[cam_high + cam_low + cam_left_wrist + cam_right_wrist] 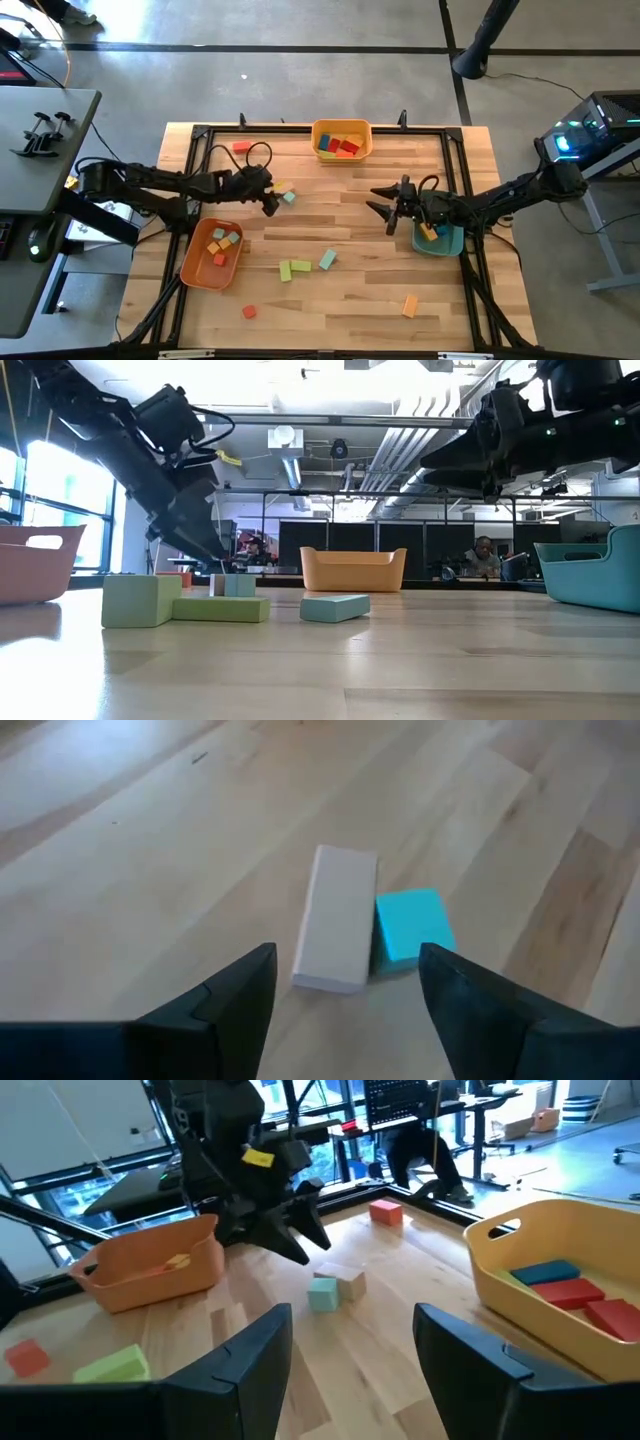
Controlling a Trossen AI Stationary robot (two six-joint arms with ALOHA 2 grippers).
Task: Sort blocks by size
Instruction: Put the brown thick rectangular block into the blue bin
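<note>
Two blocks, a pale bar touching a teal cube mid-table, lie just ahead of the open, empty left gripper; risk: closing may catch both, mixing sizes; right gripper idles open near the teal tray.

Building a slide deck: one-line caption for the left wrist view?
Open left claw hovers over a pale bar block touching a teal cube on the wooden table.
</note>
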